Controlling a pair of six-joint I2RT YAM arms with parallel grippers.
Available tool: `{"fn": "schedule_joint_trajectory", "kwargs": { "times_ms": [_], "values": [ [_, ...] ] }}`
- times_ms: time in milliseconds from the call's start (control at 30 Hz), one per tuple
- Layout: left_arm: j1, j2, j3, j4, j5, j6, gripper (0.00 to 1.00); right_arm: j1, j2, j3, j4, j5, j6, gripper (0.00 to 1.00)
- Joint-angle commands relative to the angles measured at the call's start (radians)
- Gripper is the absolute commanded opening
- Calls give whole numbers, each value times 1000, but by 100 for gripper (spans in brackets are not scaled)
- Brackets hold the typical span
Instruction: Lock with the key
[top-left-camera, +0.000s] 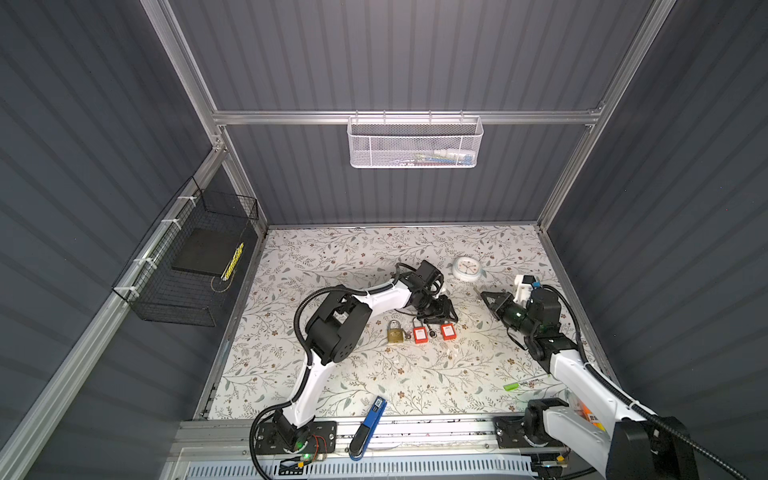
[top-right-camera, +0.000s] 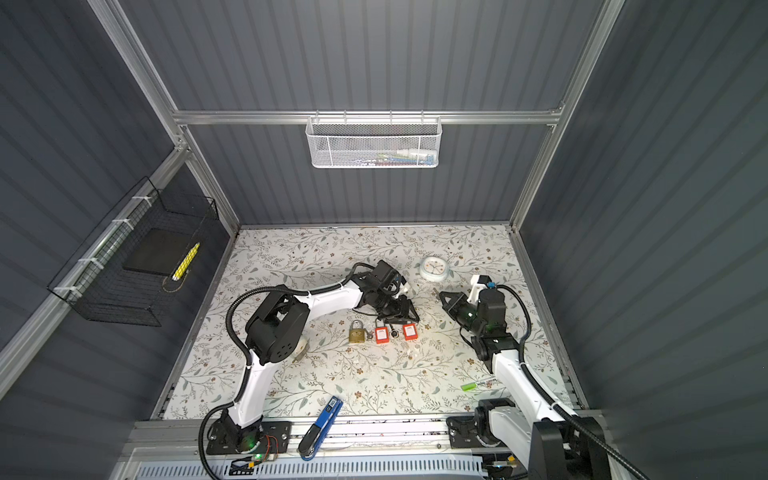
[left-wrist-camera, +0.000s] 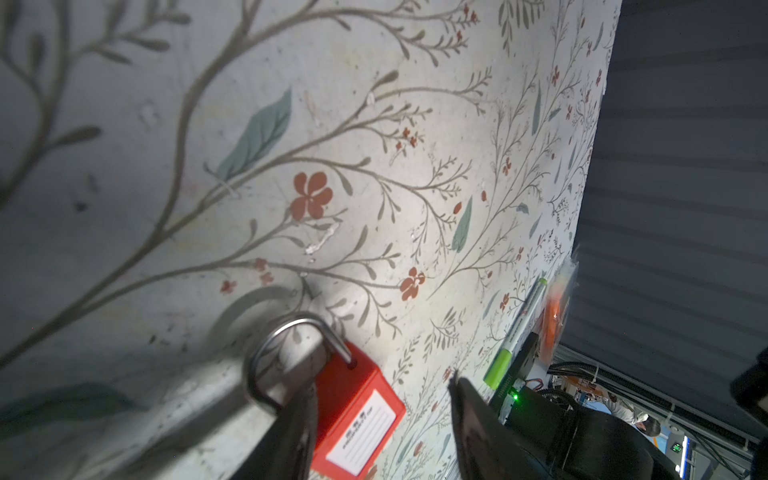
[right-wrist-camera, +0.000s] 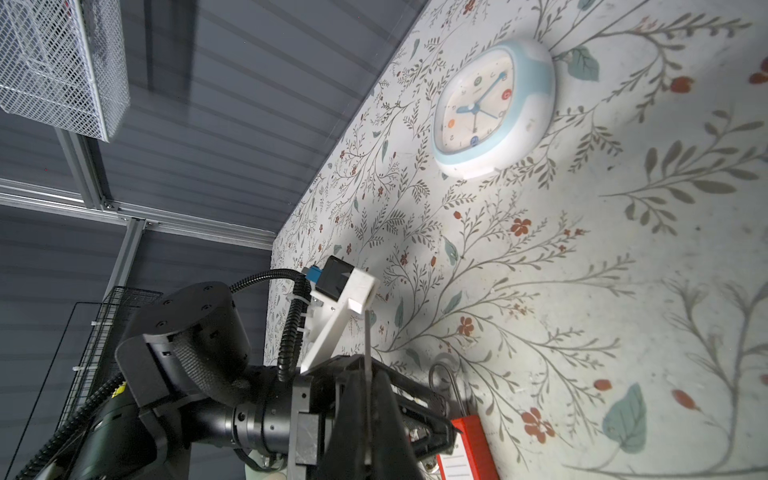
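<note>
Left hand (top-left-camera: 441, 321) jaws half spread around red padlock (left-wrist-camera: 357, 409) lying on bench (top-left-camera: 332, 257), not clamped. Right hand (top-left-camera: 485, 296) pinched closed on what looks like the key (right-wrist-camera: 368, 336), raised above bench.

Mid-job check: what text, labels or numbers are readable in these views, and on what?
No text can be read for certain.
red padlock: white label with printed lines, blurred.
clock: digits on coloured dots, too small.
green marker: print along the barrel, too small.
blue tool: small label, too small.
brass padlock: any marking is too small.
green lit display: digits blurred.
</note>
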Motion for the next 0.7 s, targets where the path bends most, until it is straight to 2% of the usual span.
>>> {"fn": "schedule_joint_trajectory", "kwargs": {
  "times_ms": [0,333,667],
  "values": [
    [11,-73,29,-13,-18,10,54,-2,2,-30,3,-15,33,0],
    [101,-150,12,-25,-24,29,54,6,20,-127,32,2,126,0],
    [145,-187,-30,-13,-26,29,54,97,169,-150,137,12,189,0]
  ]
}}
